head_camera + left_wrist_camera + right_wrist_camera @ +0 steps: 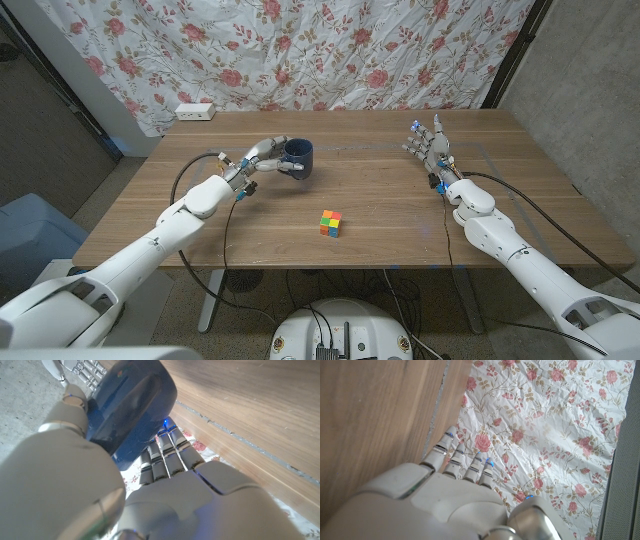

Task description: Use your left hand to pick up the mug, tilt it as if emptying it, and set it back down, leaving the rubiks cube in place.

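Observation:
A dark blue mug (pixel 299 159) is held upright over the table's middle back. My left hand (pixel 258 162) is at its left side, with fingers and thumb wrapped round its body. In the left wrist view the mug (pixel 132 407) sits between the thumb and the fingers (pixel 165 457). Whether its base touches the wood I cannot tell. The rubiks cube (pixel 331 223) lies on the table in front of the mug and a little to its right, apart from both hands. My right hand (pixel 429 146) stands at the back right, fingers spread and holding nothing; it shows as my right hand (pixel 445 495) against the floral cloth.
A white power strip (pixel 195 112) lies at the table's back left corner. A floral curtain (pixel 330 50) hangs behind the table (pixel 420 230). A blue object (pixel 30 235) stands on the floor off the table's left side.

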